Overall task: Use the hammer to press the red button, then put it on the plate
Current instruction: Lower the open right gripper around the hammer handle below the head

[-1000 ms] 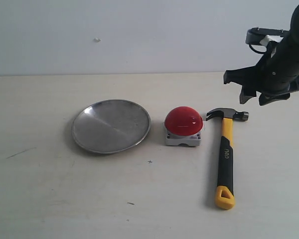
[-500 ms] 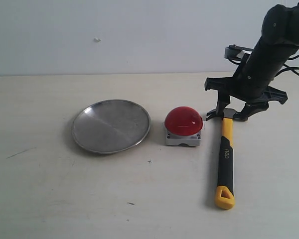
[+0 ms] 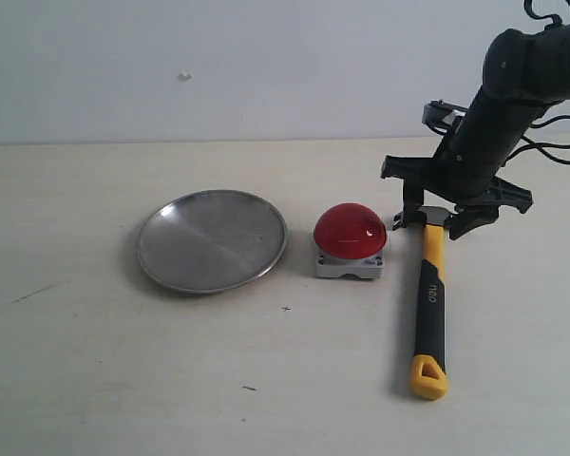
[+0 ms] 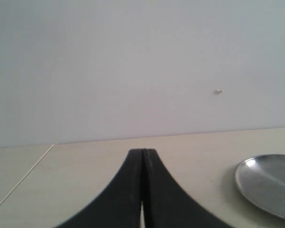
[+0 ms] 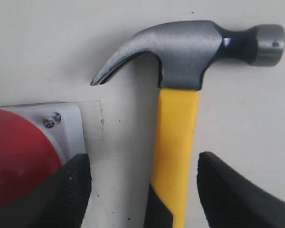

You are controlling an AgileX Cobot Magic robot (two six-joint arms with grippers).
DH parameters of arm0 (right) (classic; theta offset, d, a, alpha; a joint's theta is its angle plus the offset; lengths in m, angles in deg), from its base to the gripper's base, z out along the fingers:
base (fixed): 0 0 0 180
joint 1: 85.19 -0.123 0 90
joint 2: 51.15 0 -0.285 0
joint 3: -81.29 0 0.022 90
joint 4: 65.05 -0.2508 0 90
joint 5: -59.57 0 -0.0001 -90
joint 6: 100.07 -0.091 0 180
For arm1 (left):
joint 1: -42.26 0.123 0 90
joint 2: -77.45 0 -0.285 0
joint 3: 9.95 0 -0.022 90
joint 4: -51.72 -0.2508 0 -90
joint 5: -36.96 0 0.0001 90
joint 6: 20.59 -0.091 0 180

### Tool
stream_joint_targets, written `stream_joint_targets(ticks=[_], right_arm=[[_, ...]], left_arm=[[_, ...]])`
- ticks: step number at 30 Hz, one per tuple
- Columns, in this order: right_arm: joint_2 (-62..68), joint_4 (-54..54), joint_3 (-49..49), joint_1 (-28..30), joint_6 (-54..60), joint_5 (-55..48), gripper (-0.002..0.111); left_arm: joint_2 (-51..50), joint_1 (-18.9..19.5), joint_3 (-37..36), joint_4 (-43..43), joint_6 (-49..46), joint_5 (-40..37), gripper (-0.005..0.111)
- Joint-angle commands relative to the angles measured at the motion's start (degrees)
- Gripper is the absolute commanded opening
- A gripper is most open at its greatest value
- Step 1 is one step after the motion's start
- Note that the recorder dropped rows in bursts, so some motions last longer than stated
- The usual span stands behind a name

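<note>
The hammer (image 3: 430, 302) lies flat on the table, dark head (image 5: 190, 45) toward the back, yellow looped end toward the front. My right gripper (image 3: 435, 214) hangs open over the head end, its fingers (image 5: 228, 190) on either side of the yellow handle (image 5: 175, 142) without touching it. The red button (image 3: 350, 231) on its grey base (image 5: 69, 122) stands just left of the hammer. The silver plate (image 3: 212, 239) rests further left and also shows in the left wrist view (image 4: 268, 183). My left gripper (image 4: 142, 154) is shut and empty, out of the exterior view.
A pale wall runs behind the cream table (image 3: 266, 380). Black cables (image 3: 551, 123) trail from the right arm at the far right.
The right arm has swung in from the upper right and come down over the hammer's head, its open fingers now straddling the handle. Hammer, button and plate have not moved.
</note>
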Motion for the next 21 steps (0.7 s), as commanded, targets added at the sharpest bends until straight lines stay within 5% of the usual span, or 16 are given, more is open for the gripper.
stream_joint_targets(ticks=[1, 21], right_arm=[[1.34, 3.07, -2.13, -0.01, -2.1, -1.56, 0.064], [9.17, 6.09, -8.66, -0.01, -5.08, -3.97, 0.062]], left_arm=[[0.33, 0.08, 0.01, 0.36, 0.11, 0.04, 0.0], [0.33, 0.08, 0.01, 0.36, 0.11, 0.04, 0.0]])
